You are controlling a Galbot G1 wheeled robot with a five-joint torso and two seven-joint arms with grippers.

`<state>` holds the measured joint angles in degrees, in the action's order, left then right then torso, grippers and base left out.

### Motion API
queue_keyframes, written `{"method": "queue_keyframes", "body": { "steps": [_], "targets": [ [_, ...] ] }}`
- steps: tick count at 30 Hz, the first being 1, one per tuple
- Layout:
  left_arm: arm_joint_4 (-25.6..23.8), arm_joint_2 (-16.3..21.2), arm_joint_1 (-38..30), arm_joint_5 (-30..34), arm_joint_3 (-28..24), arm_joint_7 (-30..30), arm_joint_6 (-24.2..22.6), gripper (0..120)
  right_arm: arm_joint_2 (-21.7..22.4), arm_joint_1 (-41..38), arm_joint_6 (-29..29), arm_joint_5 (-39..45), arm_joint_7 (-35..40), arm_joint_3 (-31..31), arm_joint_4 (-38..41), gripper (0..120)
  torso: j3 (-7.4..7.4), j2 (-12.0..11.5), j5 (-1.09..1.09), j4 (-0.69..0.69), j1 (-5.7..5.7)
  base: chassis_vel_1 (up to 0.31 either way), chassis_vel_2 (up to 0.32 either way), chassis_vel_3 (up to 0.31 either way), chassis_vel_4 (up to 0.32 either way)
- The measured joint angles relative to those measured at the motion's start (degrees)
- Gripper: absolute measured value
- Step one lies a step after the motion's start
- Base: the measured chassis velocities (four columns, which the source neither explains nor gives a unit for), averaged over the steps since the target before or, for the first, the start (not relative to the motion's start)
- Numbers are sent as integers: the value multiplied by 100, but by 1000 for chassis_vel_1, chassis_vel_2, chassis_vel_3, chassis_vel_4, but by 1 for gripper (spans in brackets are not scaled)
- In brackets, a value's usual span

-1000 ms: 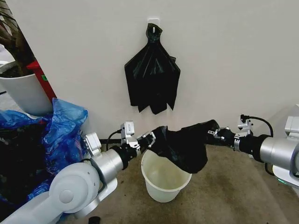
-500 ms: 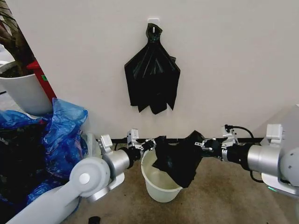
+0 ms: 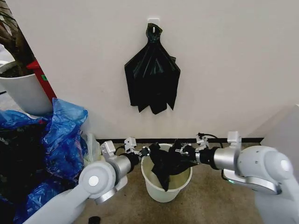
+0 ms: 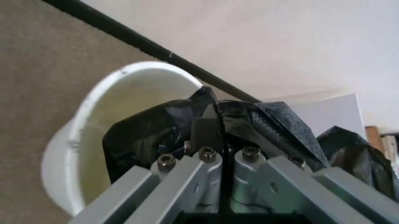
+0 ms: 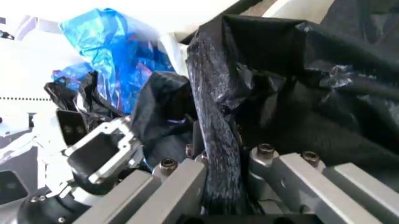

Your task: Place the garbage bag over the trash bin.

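The bag is hanging between the two hands, directly over the mouth of the bin, and its lower part is already sagging inside the bin. The left hand is pinching the bag's edge at the bin's left rim, and the right hand is pinching the other edge above the right rim, so the bag's opening is stretching left to right across the bin. Both hands are about equally near to the rim. I think the edges must still go outward and down over the rim, because the bag is bunched, not spread. Compared with a second ago, both hands are now much lower and closer together, and the bag is sitting deeper in the bin.
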<state>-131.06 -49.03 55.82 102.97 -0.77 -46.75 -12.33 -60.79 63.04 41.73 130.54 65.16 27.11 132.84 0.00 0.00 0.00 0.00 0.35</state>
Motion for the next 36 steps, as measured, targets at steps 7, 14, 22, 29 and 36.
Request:
{"method": "queue_keyframes", "body": {
  "steps": [7,14,22,29,36],
  "targets": [
    [-402,90,-147,181,81,-347,-23,0,183,-70,-159,307,132,309,248,0,0,0,0,-2,0,0,0,0,0],
    [-403,15,-260,218,28,-924,-174,0,83,-15,-158,314,152,293,92,0,0,0,0,-3,0,0,0,0,0],
    [741,-284,-239,-11,-160,-818,-526,0,-410,-96,7,-956,-448,-327,-1069,0,0,0,0,0,0,0,0,0,0],
    [1368,-711,-462,-359,-562,-550,-642,0,-461,86,-10,-1478,-395,-559,-1187,0,0,0,-2,-4,0,0,0,0,0],
    [457,-370,-371,-62,-429,-1033,-653,0,-332,108,-207,-958,159,-491,-680,0,-1,0,0,-1,0,0,0,0,0]
  ]
}}
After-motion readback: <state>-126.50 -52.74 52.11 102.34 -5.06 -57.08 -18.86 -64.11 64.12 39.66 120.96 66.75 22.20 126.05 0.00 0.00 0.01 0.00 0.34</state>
